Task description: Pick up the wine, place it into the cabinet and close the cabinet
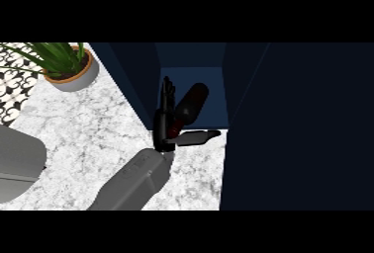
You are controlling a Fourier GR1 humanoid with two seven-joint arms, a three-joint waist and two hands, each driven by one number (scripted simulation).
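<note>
Head view, single entry. Wine bottle: dark glass, lying tilted at the mouth of the open cabinet, body reaching into the dark blue interior, neck end low toward the counter edge. Judged heavy for its size, rigid, smooth and breakable; best taken round the wide body, not the narrow neck.

Hand: black, on a grey forearm rising from the near edge at centre; which arm it belongs to cannot be told from this view, though it is taken here as the left. Fingers extend straight upward along the left side of the bottle; thumb juts right beneath it. Whether the bottle is pinched or merely touched cannot be told. Other hand: not seen.

Cabinet: door open, a large dark panel filling the right.

Marble counter: white, veined. Potted plant at far left, well apart. Grey rounded object at left edge, unidentified.
</note>
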